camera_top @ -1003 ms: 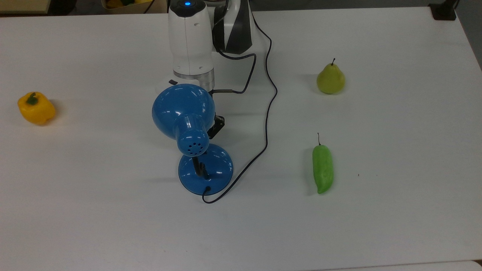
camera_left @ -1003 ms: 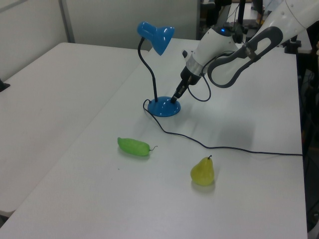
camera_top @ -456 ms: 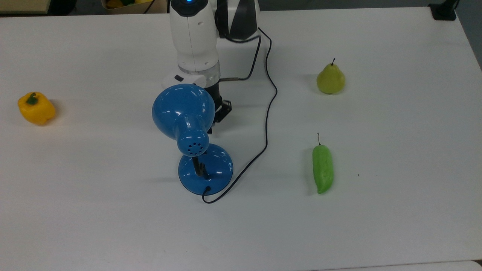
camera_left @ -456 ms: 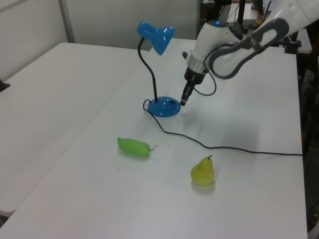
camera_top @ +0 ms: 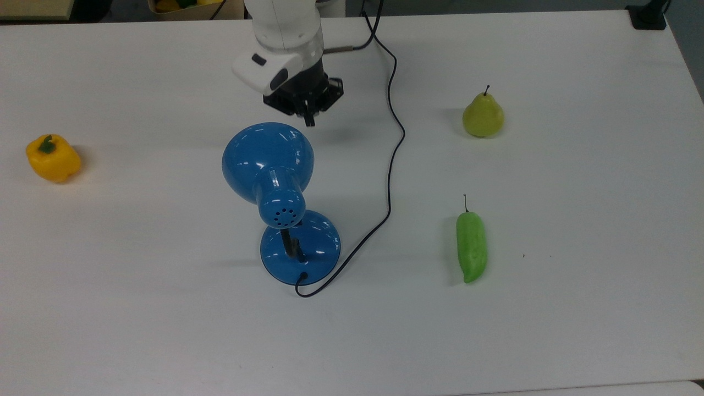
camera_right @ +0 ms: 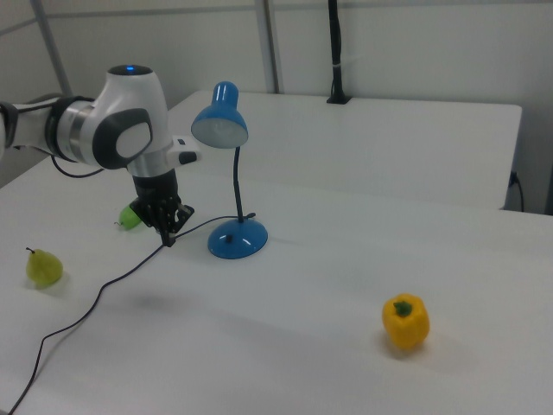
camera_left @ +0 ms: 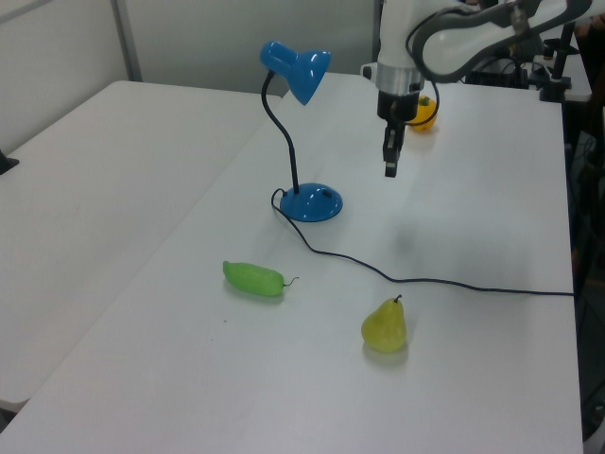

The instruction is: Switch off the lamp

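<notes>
With my gripper [camera_left: 389,172] jaws pinched narrow and empty above the worktop [camera_top: 550,330] beside the lamp [camera_top: 300,247] base, I risk snagging its cord [camera_top: 389,181] and toppling it.

1 lamp [camera_top: 268,165], 1 pear [camera_top: 483,115], 1 green pepper [camera_top: 471,246], 1 yellow pepper [camera_top: 53,158].

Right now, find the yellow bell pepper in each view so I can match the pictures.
Top view: the yellow bell pepper lies at the far left, alone on the table.
Left view: it sits far back, partly hidden behind the arm above the gripper.
Right view: it sits at the lower right, near the front.
Shared landmark: the lamp, with its round blue base.
</notes>
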### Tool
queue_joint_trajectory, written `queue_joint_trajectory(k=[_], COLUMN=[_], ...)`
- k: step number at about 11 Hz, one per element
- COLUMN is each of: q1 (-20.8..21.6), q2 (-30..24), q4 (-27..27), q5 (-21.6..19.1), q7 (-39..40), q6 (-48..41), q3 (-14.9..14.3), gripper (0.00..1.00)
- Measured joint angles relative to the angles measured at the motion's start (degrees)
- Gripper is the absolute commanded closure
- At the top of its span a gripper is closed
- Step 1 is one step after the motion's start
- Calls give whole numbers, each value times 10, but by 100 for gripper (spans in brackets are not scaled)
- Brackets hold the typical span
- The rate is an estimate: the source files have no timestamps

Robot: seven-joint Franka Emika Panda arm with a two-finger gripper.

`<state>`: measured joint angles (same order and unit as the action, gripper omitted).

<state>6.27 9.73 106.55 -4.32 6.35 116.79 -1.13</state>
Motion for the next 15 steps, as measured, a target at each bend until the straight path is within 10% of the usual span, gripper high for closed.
queue_joint_trajectory(k=[3,15], q1=[-4,-7], q2=[-62,-111], q4=[-4,-143], q5=[0,0], q7=[0,-171], q6=[-104,-263], q3=[-3,-1], gripper=[0,0])
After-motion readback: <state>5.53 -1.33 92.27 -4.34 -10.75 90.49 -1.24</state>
